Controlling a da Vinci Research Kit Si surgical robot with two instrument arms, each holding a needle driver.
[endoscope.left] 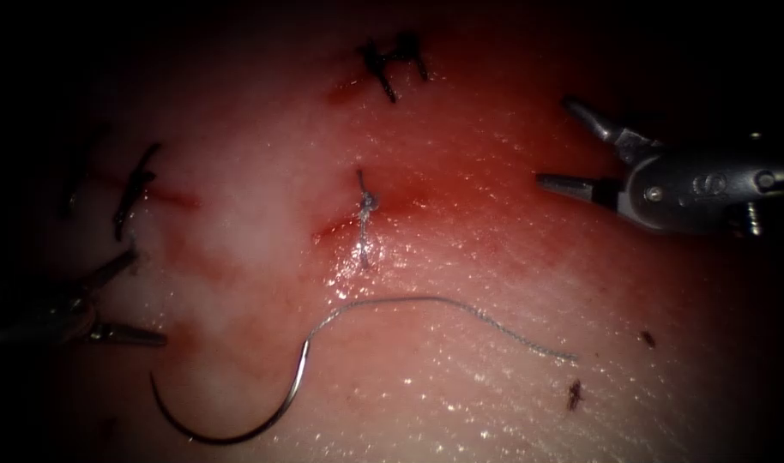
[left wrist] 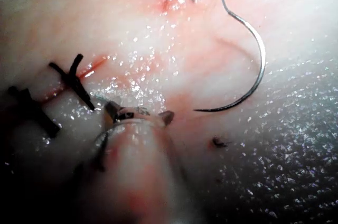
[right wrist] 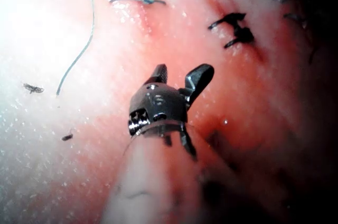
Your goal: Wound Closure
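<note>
Both hands are spread and hold nothing: left hand point(endoscope.left: 147, 296), right hand point(endoscope.left: 555, 144). The needle point(endoscope.left: 238, 429) lies loose on the tissue point(endoscope.left: 495, 283), its thread point(endoscope.left: 443, 304) trailing right.

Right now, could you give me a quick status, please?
Left tool open, empty. Right tool open, empty. Curved steel needle free on tissue, grey thread trailing.

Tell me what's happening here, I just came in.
Bench suturing practice on the tissue. Neither tool is holding anything: the left gripper and the right gripper are both open, off to either side. The needle lies loose on the tissue surface, not in it, with its thread trailing to the right. A knotted stitch sits at the cut, with dark stitches elsewhere.
</note>
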